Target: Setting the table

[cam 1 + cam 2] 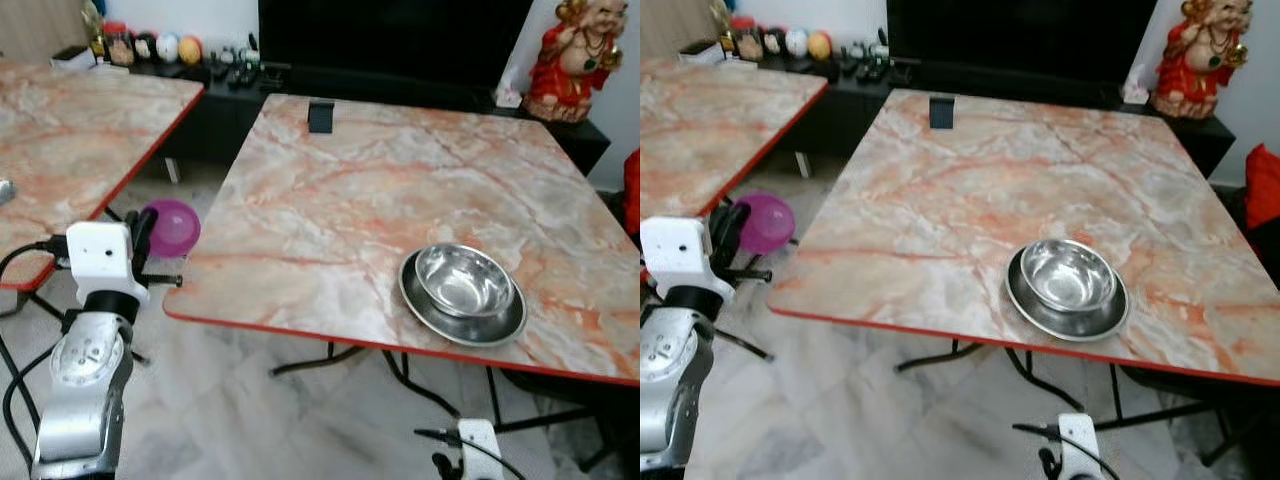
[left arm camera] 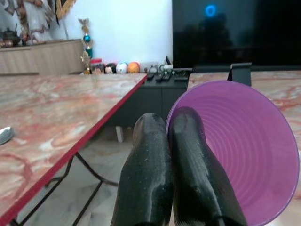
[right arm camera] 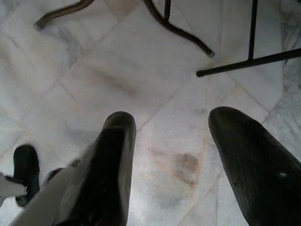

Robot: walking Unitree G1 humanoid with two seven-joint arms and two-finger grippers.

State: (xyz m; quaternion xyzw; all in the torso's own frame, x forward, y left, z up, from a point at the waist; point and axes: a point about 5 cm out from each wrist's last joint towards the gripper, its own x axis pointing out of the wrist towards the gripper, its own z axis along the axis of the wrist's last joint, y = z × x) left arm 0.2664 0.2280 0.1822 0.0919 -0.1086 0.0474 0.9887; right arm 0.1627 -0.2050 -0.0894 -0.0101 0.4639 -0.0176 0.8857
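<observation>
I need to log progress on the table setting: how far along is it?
Done: a steel bowl sits inside a steel plate near the front edge of the marble table. In hand: the left gripper, fingers pinched on the rim, holds a purple bowl beside the table's left edge, not yet over it. Left: setting that bowl down. The right gripper hangs open over the floor.

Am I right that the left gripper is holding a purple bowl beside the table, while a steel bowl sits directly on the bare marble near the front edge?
Not quite. The left gripper does hold the purple bowl beside the table, but the steel bowl rests in a steel plate, not on the bare marble. The left eye view shows the plate's rim around it.
</observation>
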